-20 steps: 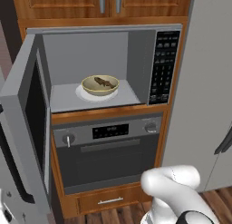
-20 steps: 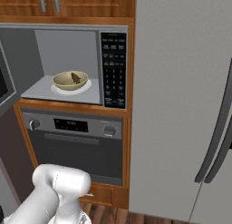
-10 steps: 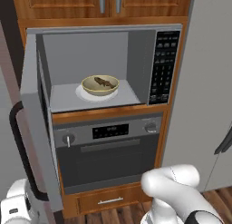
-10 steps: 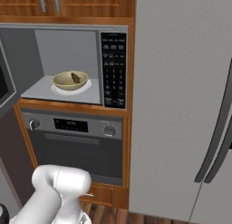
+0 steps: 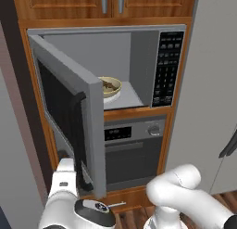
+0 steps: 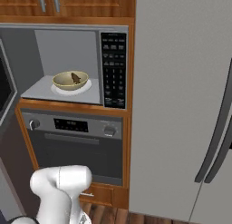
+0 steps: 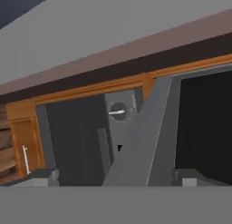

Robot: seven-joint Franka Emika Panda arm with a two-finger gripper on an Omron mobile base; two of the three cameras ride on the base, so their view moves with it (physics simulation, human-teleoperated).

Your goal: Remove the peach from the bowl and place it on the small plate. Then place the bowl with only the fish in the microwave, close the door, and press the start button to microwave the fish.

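with the hand (image 7: 113, 175) spread wide at the door (image 5: 69, 117) edge, a slip could leave the microwave (image 5: 139, 66) ajar at 9 o'clock.

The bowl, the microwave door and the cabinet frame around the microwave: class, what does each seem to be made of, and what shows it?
Bowl: probably glazed ceramic, given its smooth pale yellowish rim.
Door: looks like brushed steel with a dark glass window; flat grey frame, matte.
Cabinet frame: wood or wood veneer; warm orange-brown with faint grain.
All rendered, so only apparent.

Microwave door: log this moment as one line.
door: half shut | bowl with fish: inside microwave | gripper: open, astride door edge | start: not pressed
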